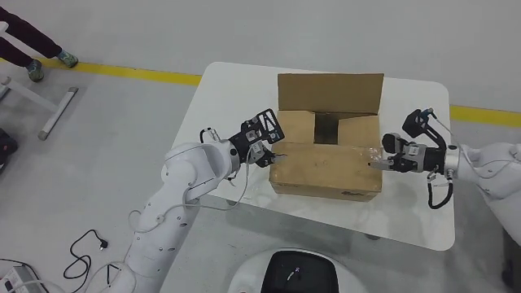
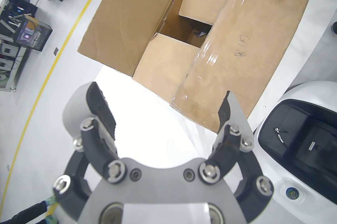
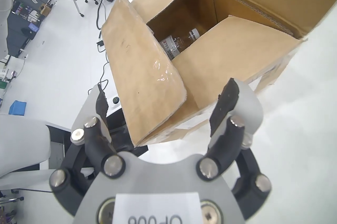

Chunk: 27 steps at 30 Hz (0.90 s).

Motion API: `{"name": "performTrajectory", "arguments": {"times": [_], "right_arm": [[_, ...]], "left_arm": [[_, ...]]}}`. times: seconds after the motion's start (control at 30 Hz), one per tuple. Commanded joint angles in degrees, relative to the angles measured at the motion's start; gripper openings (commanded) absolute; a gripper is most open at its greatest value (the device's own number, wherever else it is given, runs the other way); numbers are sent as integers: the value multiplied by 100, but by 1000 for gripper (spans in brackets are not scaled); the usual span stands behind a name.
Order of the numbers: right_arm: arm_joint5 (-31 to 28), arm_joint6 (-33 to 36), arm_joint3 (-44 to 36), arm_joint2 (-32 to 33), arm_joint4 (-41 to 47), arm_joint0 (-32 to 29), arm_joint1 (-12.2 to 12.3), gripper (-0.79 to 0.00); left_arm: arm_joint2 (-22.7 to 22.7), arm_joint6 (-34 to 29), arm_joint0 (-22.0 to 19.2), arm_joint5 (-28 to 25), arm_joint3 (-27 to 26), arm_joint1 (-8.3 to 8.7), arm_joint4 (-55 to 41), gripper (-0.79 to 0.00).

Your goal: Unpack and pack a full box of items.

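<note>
On the left of the white rounded desk (image 1: 220, 98), the left arm (image 1: 195, 171) lies bent in from the near edge. The left jaws are spread wide and hold nothing. In the left wrist view the black ribbed fingers (image 2: 101, 109) stand well apart over bare desk, just beside the left end of the box. Whether a fingertip touches the cardboard cannot be told.

The brown corrugated cardboard box (image 1: 326, 171) sits in the middle of the desk, toward its near edge, with its top partly open. The far long flap (image 1: 330, 94) stands upright. The two short end flaps are folded inward, leaving a dark gap between them. The near long flap (image 2: 244, 40), which carries strips of clear tape and a handwritten mark, lies tilted over the near half of the opening. Through the gap, the right wrist view shows a clear plastic bottle with a white cap (image 3: 181, 42) lying on its side inside the box.

On the right, the right arm (image 1: 480, 167) comes in from the desk's right side. The right jaws are also spread wide and empty, at the box's right end. In the right wrist view a corner of the taped flap appears between the dark fingers (image 3: 226, 104); contact cannot be told.
</note>
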Motion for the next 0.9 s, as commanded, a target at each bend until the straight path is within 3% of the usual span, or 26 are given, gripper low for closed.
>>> {"name": "performTrajectory", "arguments": {"times": [0.0, 0.43, 0.57, 0.87], "right_arm": [[-79, 73, 142, -60, 66, 49, -84, -52], [-797, 571, 939, -290, 845, 224, -516, -179], [-808, 755, 910, -271, 1185, 233, -561, -139], [-808, 796, 826, -482, 1376, 285, -523, -139]], "left_arm": [[0, 0, 0, 0, 0, 0, 0, 0], [0, 0, 0, 0, 0, 0, 0, 0], [0, 0, 0, 0, 0, 0, 0, 0], [0, 0, 0, 0, 0, 0, 0, 0]]}}
